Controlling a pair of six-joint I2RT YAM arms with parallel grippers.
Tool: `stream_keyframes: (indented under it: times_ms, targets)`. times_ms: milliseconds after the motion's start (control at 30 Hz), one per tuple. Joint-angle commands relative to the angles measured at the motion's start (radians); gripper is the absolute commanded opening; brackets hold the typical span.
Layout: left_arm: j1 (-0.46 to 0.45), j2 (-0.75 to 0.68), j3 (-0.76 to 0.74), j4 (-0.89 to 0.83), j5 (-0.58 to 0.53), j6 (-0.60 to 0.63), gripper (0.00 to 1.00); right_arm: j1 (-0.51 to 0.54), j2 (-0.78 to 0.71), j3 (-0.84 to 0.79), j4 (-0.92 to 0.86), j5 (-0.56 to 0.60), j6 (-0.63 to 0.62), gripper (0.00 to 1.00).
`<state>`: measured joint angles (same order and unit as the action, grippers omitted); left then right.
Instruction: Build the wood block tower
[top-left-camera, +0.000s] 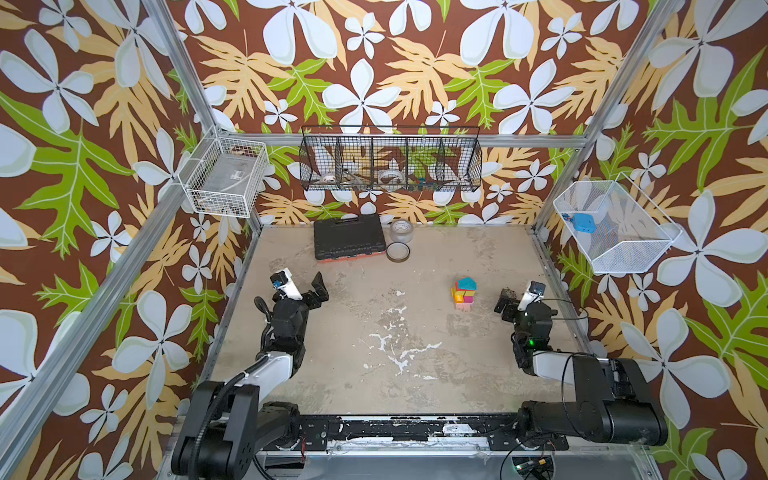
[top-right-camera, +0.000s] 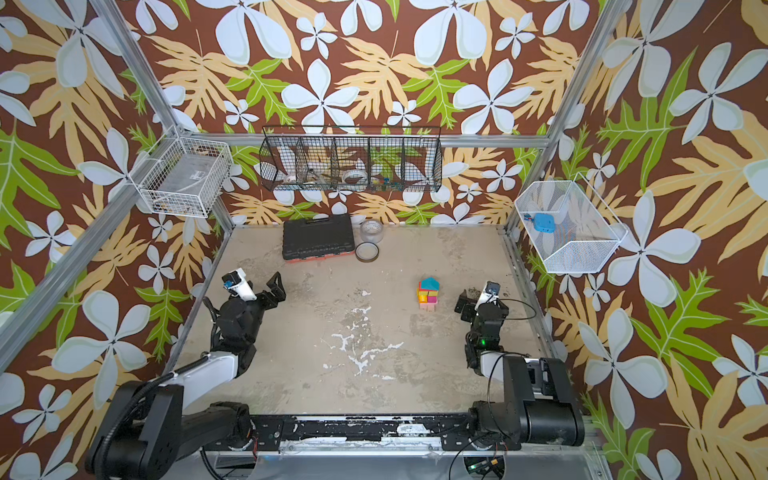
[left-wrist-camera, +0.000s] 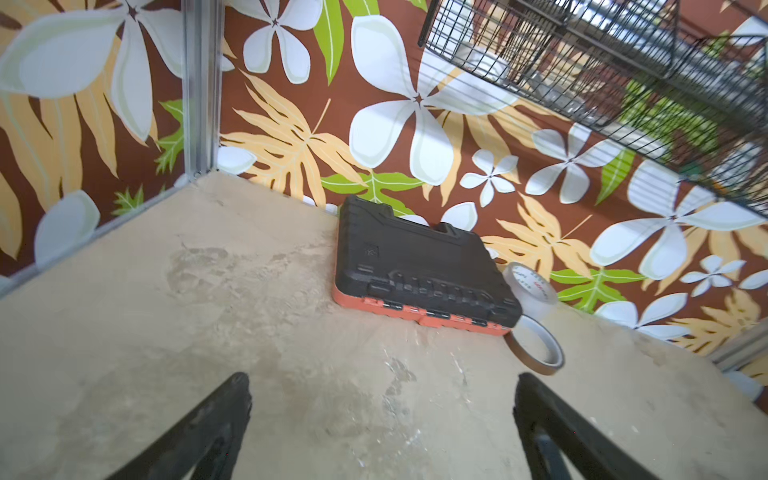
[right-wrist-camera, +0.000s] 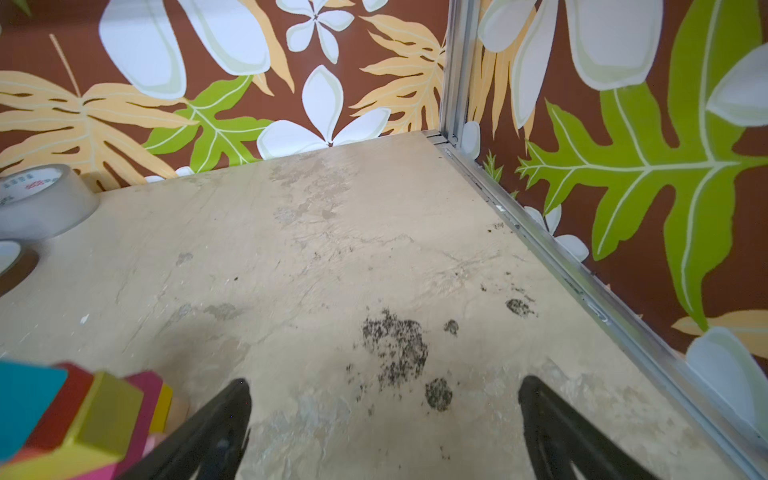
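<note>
Both gaping, empty: left gripper (top-left-camera: 321, 291) sitting well apart from wood block tower (top-left-camera: 464, 294), right gripper (top-left-camera: 503, 305) near it — you're needing brush-free retreat.

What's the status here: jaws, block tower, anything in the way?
Left gripper jaws open, empty. Right gripper same, beside the painted wooden block tower: standing, teal wedge on top. Black plastic tool case at the back, clear of it.

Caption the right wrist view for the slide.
Right gripper, jaws open and empty, beside the stacked block tower, with a tape roll beyond it.
</note>
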<state>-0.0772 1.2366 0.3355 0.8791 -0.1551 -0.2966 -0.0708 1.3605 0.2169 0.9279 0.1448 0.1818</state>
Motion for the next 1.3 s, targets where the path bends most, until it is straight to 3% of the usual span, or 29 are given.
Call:
stream_keyframes:
  times_ms: [0, 167, 267, 333, 400, 433, 500, 533, 600, 800, 900, 967, 1033, 1100, 1267]
  targets:
    - [0.015, 0.035, 0.02, -0.014, 0.022, 0.139, 1.0, 0.001, -0.002, -0.015, 0.166, -0.054, -0.016, 1.0]
    - [0.038, -0.002, -0.071, 0.152, -0.001, 0.132, 1.0, 0.011, 0.007, -0.096, 0.31, -0.103, -0.046, 1.0]
    - [0.049, -0.022, -0.096, 0.167, -0.018, 0.139, 1.0, 0.018, 0.139, -0.093, 0.461, -0.182, -0.084, 1.0]
    - [0.048, -0.028, -0.097, 0.143, -0.025, 0.175, 1.0, 0.02, 0.082, -0.062, 0.315, -0.182, -0.093, 1.0]
    - [0.048, -0.043, -0.109, 0.124, -0.073, 0.168, 1.0, 0.033, 0.107, -0.072, 0.377, -0.151, -0.097, 1.0]
    - [0.048, -0.046, -0.123, 0.118, -0.081, 0.169, 1.0, 0.037, 0.091, -0.06, 0.327, -0.143, -0.097, 1.0]
    - [0.057, 0.03, -0.168, 0.219, -0.15, 0.134, 1.0, 0.046, 0.104, -0.06, 0.345, -0.125, -0.102, 1.0]
    - [0.076, 0.092, -0.179, 0.294, -0.136, 0.118, 1.0, 0.048, 0.094, -0.054, 0.313, -0.118, -0.102, 1.0]
    - [0.087, 0.106, -0.129, 0.2, -0.048, 0.139, 1.0, 0.049, 0.101, -0.051, 0.32, -0.119, -0.103, 1.0]
    - [0.086, 0.211, -0.043, 0.166, 0.162, 0.221, 1.0, 0.077, 0.103, -0.025, 0.273, -0.077, -0.123, 1.0]
    - [0.085, 0.192, -0.113, 0.271, 0.165, 0.229, 1.0, 0.079, 0.104, -0.025, 0.277, -0.075, -0.125, 1.0]
    - [0.087, 0.241, -0.219, 0.532, 0.161, 0.22, 1.0, 0.079, 0.104, -0.025, 0.276, -0.074, -0.125, 1.0]
    - [0.093, 0.192, -0.2, 0.403, 0.171, 0.226, 1.0, 0.08, 0.105, -0.025, 0.276, -0.073, -0.125, 1.0]
    - [0.093, 0.226, -0.199, 0.471, 0.179, 0.217, 1.0, 0.08, 0.105, -0.025, 0.277, -0.074, -0.125, 1.0]
    - [0.093, 0.206, -0.198, 0.428, 0.194, 0.227, 1.0, 0.083, 0.107, -0.021, 0.272, -0.068, -0.126, 1.0]
